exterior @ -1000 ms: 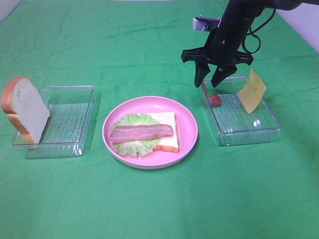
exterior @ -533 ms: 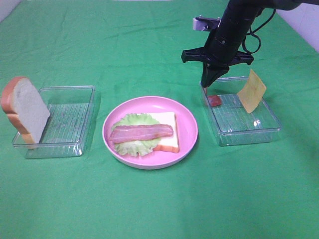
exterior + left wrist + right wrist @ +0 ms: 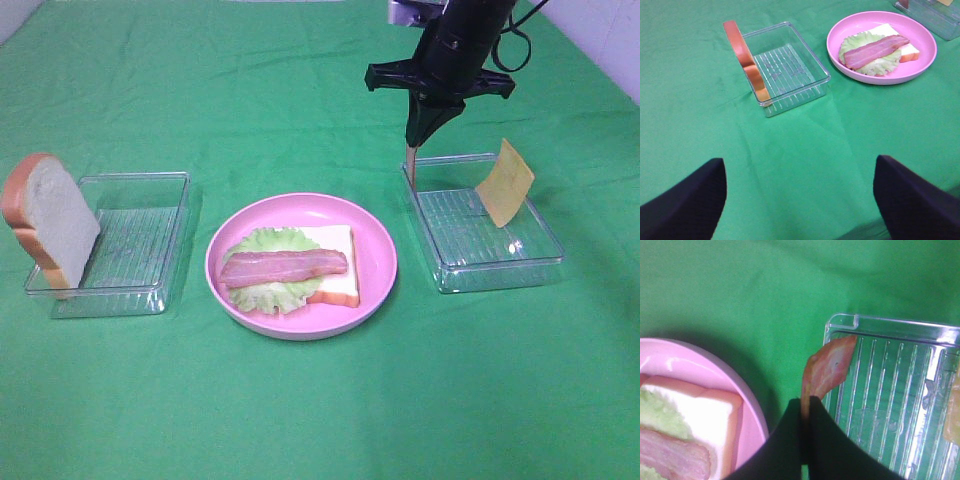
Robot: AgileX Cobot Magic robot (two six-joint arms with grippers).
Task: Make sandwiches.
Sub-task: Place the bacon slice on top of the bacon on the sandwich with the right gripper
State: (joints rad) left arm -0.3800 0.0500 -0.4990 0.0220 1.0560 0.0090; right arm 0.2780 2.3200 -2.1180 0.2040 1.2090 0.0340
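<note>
On the pink plate [image 3: 375, 275] lies a white bread slice [image 3: 335, 275] with orange-brown crust, pale green lettuce [image 3: 262, 245] and a reddish-pink bacon strip [image 3: 285, 267] on it. My right gripper [image 3: 424, 133] is shut on a second bacon strip [image 3: 410, 165], which hangs edge-on above the far-left corner of the right clear tray [image 3: 490, 260]; the right wrist view shows the strip [image 3: 830, 371]. A yellow cheese square [image 3: 504, 182] leans in that tray. A second bread slice [image 3: 50, 220] stands on the left tray's [image 3: 120, 245] edge. My left gripper [image 3: 800, 200] is open over bare cloth.
A green cloth [image 3: 320, 420] covers the whole table. The left clear tray [image 3: 787, 70] holds only the leaning bread slice [image 3: 742, 57]. The plate [image 3: 882, 77] sits between the two trays.
My right gripper shut on the bacon strip in the right tray and lifted it up out of the tray. The left arm has not moved.
</note>
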